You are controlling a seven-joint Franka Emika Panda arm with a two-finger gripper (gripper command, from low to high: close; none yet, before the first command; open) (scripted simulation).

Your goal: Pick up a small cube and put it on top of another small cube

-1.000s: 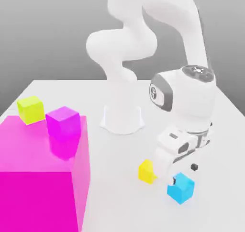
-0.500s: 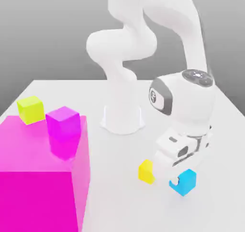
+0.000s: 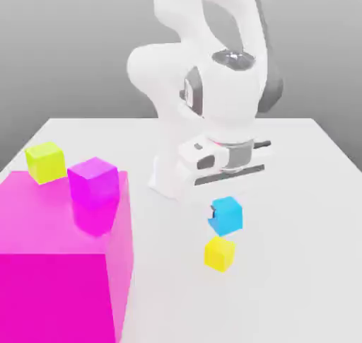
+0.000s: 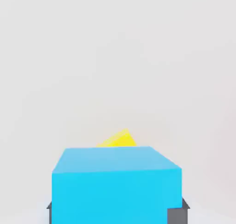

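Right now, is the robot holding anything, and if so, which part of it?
Yes, the gripper holds the cyan-blue cube, with a fingertip at each of two opposite sides.

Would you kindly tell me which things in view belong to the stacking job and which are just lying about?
For the job:
- blue cube, held in the gripper
- yellow cube

Lying about:
- big pink block
- purple cube
- lime cube
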